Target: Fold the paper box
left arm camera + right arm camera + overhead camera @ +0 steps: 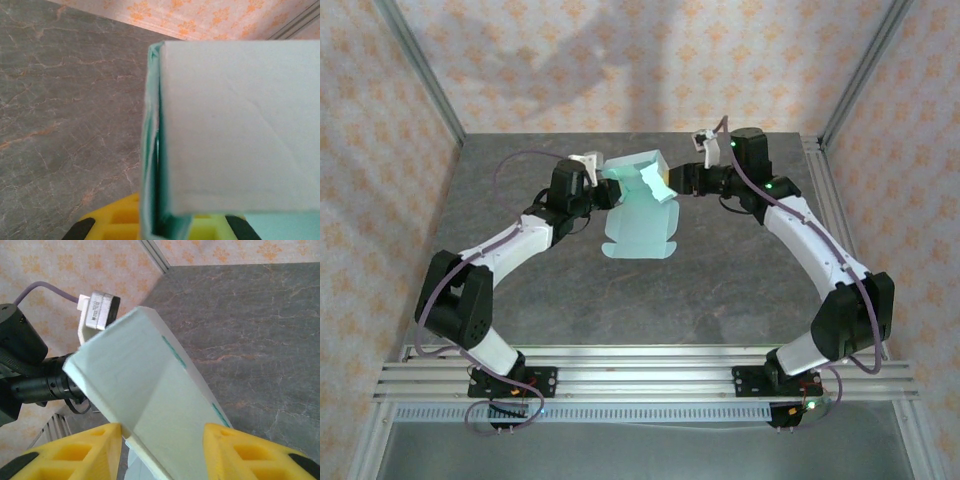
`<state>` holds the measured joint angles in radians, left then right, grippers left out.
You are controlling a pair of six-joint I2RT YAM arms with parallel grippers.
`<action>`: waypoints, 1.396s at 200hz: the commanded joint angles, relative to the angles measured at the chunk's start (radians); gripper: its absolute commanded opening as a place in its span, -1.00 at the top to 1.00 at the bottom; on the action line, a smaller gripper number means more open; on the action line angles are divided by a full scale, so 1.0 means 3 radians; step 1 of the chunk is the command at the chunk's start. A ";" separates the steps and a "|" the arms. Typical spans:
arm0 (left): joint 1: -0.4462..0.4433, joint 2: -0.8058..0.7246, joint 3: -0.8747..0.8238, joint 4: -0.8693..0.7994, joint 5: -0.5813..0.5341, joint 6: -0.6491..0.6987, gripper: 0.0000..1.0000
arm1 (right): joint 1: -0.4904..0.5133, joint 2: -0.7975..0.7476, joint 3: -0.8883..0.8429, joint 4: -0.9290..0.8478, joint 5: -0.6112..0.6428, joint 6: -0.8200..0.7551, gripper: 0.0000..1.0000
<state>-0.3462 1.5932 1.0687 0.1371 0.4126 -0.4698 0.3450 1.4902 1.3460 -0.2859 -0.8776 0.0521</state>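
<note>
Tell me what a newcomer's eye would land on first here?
The pale mint paper box stands out in the middle of the grey table, its far end raised and half folded. The left gripper pinches a folded wall from one side. The right gripper has its yellow fingers either side of the raised part.

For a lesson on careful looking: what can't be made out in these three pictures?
Left wrist: the paper box, close to the lens, hides where the left gripper pinches it.
Right wrist: the bottom edge cuts off the right gripper; whether it presses the box is unclear.
Top external: both contacts too small.
</note>
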 commanded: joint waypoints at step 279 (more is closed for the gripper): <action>-0.0093 -0.0121 0.0125 -0.0161 0.0159 0.0069 1.00 | 0.1239 0.0788 0.0977 -0.0957 0.3803 -0.0992 0.73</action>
<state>-0.3405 1.5997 1.0691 0.0513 0.4030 -0.4698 0.6804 1.6798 1.6020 -0.5362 0.1341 -0.2012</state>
